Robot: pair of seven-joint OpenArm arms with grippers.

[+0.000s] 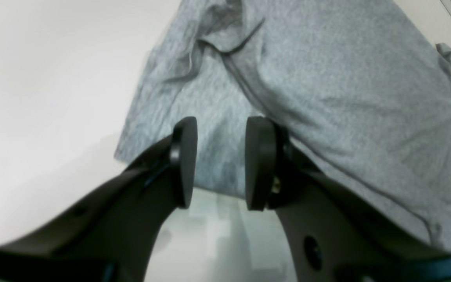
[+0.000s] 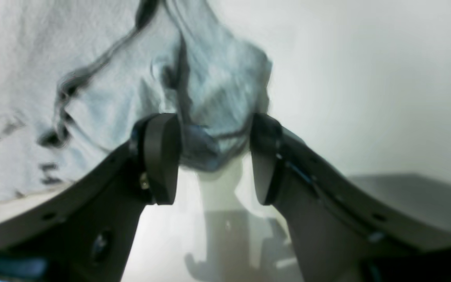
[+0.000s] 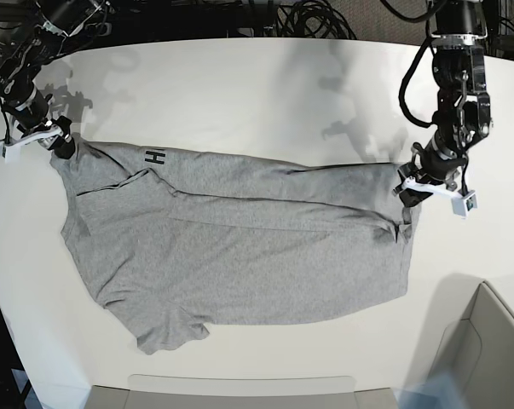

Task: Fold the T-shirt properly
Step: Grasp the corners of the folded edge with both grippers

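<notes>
The heather-grey T-shirt (image 3: 239,247) lies spread on the white table (image 3: 239,85), mostly plain side up, with a bit of black lettering (image 3: 154,157) at its upper left edge. My left gripper (image 3: 407,194) sits at the shirt's right edge. In the left wrist view it (image 1: 221,162) is open, with the shirt's edge (image 1: 217,117) in the gap. My right gripper (image 3: 62,145) is at the shirt's upper left corner. In the right wrist view it (image 2: 213,164) is open, with a bunched, blurred fold of shirt (image 2: 210,117) between the pads.
A pale bin or box (image 3: 478,358) stands at the lower right of the table. Dark cables (image 3: 308,17) lie beyond the table's far edge. The table's front edge (image 3: 239,383) runs just below the shirt's lower sleeve.
</notes>
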